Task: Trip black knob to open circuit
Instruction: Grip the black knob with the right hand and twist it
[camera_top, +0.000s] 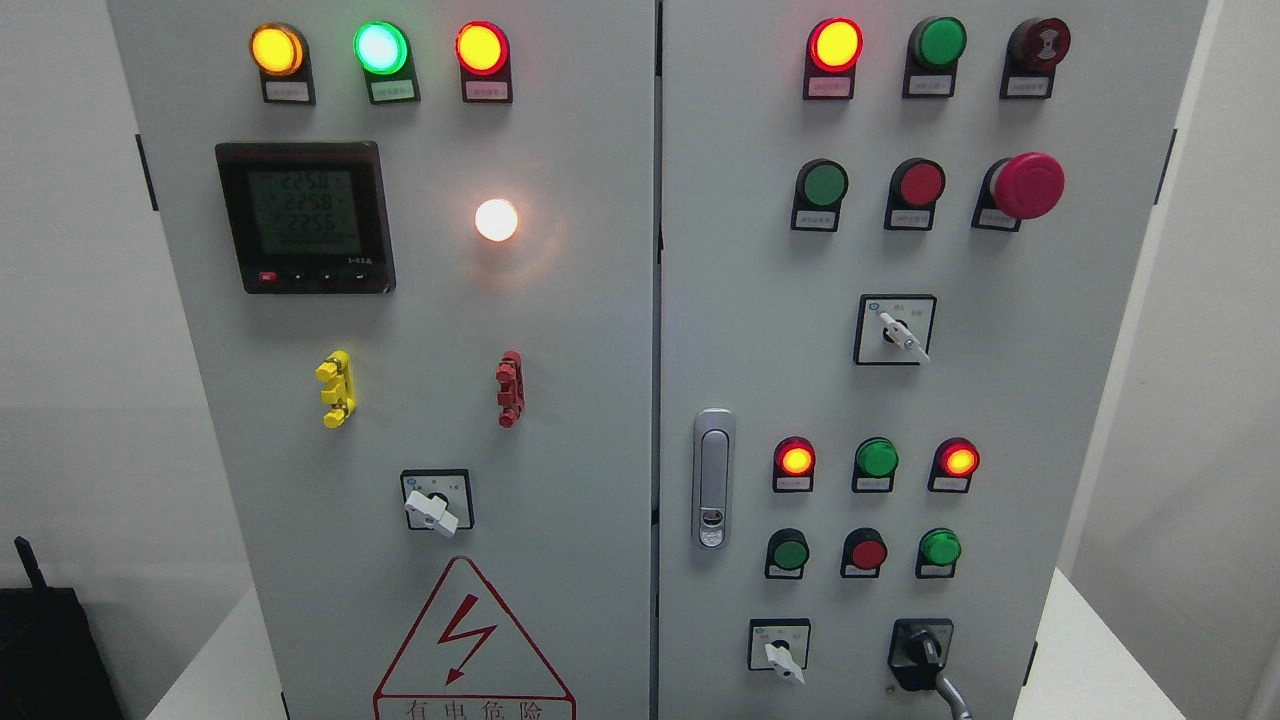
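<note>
low on the right door of the cabinet (560, 400), at the picture's bottom edge, sits the black knob (922, 652), its handle pointing down and slightly right. neither hand shows, so how their fingers stand cannot be told. the knob lies right of centre, so the right arm probably has the shorter reach upward to it.

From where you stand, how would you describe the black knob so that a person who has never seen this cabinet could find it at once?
Look at the right door of the grey cabinet and go down to its bottom row. Two switches sit there: a white-handled switch and, to its right, the black knob. Its plate and handle are all black, unlike the white handles elsewhere, and a grey cable runs below it.
</note>
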